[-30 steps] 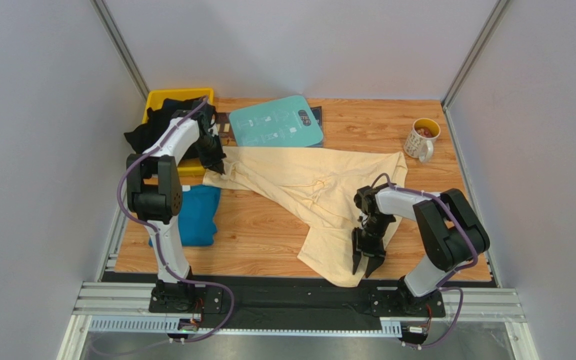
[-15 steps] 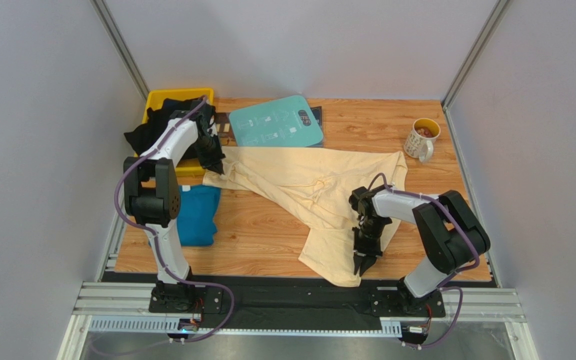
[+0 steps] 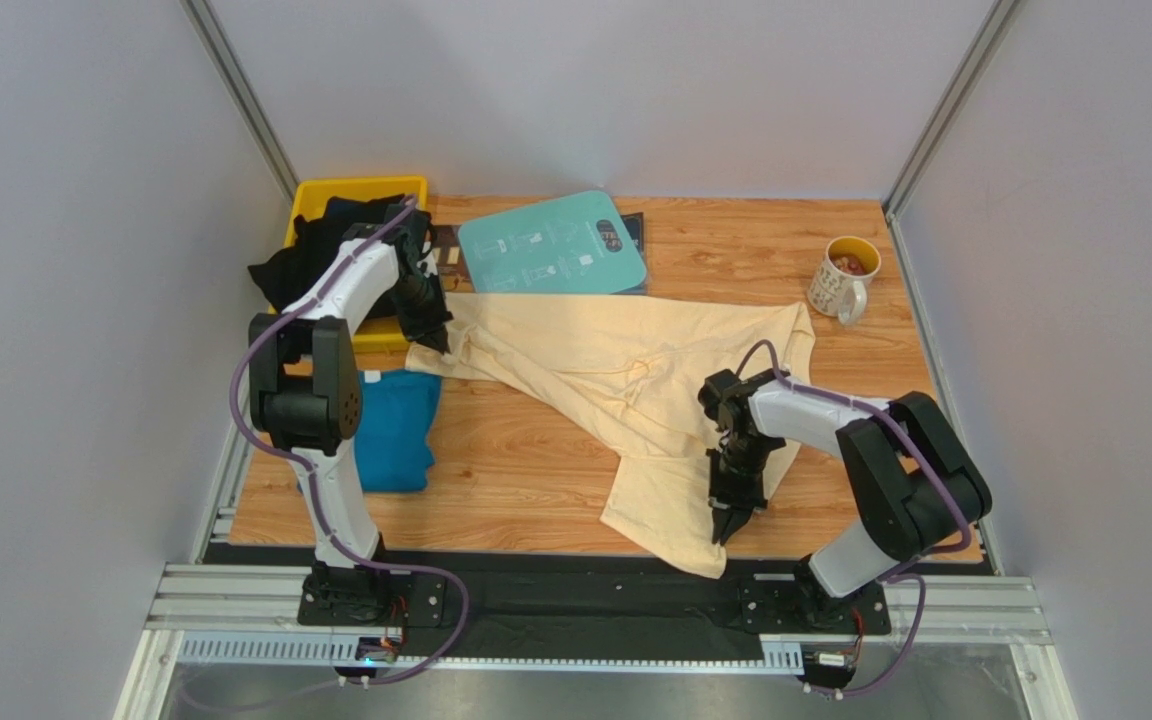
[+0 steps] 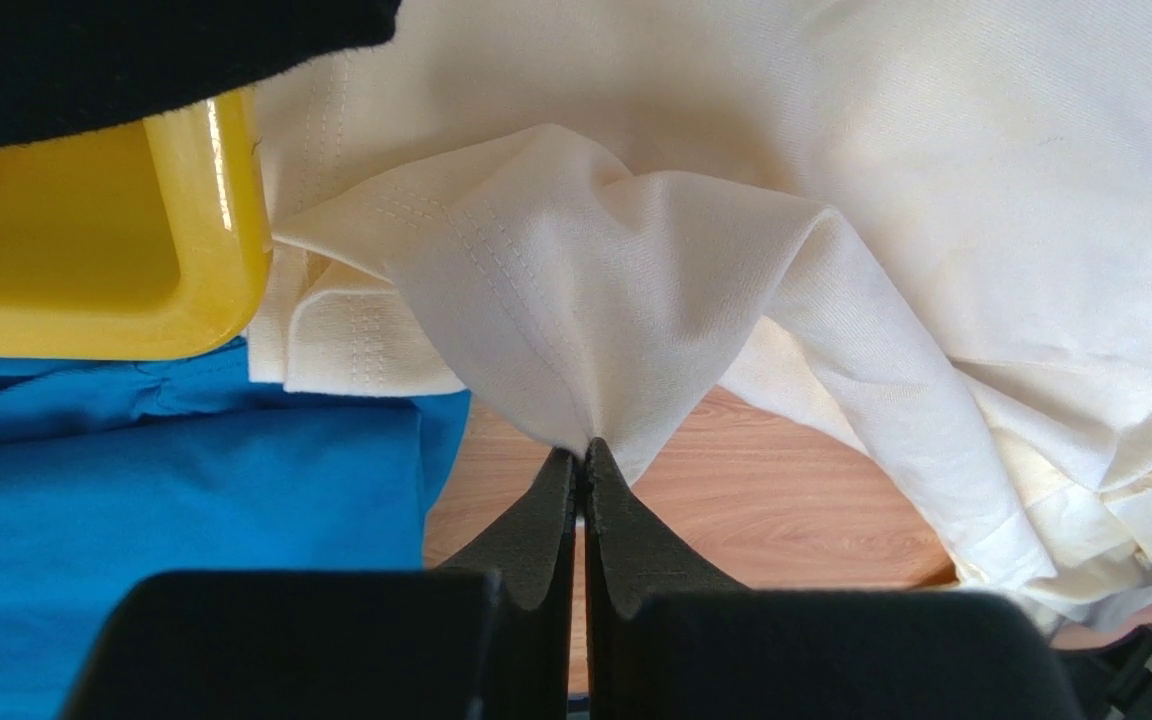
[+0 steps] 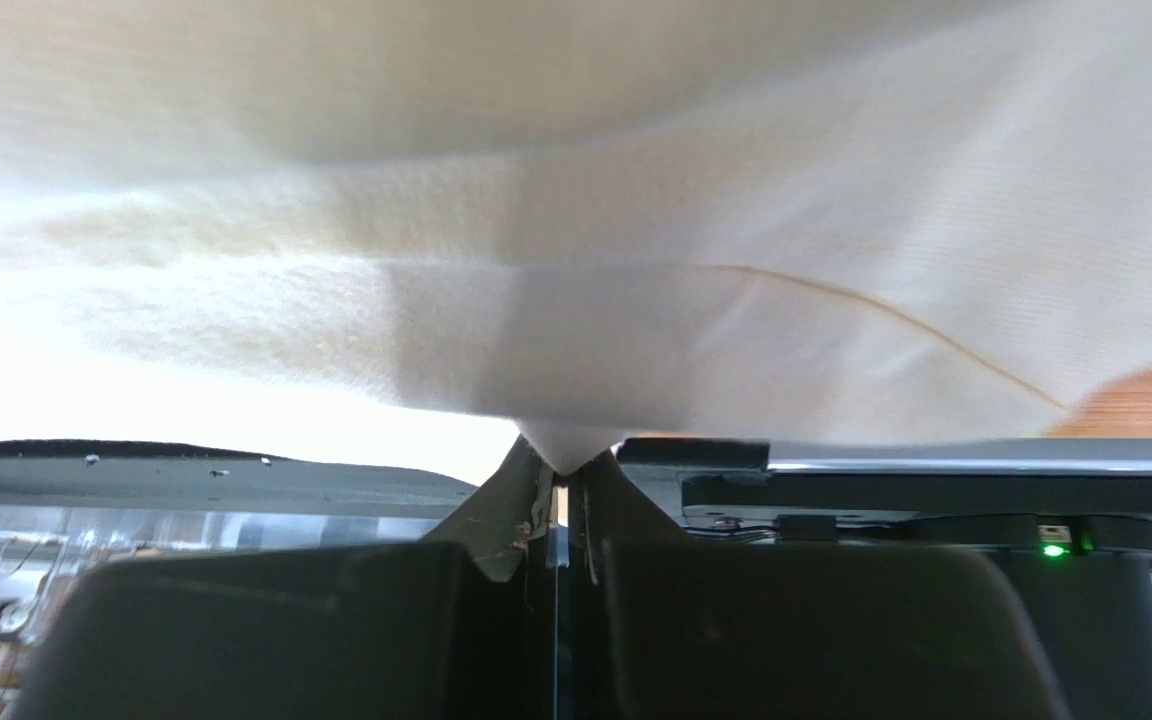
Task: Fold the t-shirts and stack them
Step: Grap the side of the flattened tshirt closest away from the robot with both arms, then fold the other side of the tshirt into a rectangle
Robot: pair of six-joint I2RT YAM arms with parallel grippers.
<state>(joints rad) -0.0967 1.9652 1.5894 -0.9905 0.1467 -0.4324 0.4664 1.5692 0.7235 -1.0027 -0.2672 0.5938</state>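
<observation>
Left tool [image 4: 582, 458] and right tool [image 5: 560, 450] each clamp cream shirt [image 3: 597, 353] edge; looks limp, light, best held at hems.

A robotics lab cell: plain grey walls [image 3: 612, 90], aluminium rails [image 3: 237, 600], boxed-in wood-grain table [image 3: 522, 465].

Left gripper [image 3: 434, 333], right gripper [image 3: 726, 525] clamped on cream t-shirt [image 3: 597, 353].

The left claw [image 3: 438, 336] and right claw [image 3: 723, 527] are black, on white links [image 3: 357, 279] with black joints [image 3: 315, 393] and purple cables [image 3: 240, 393].
</observation>
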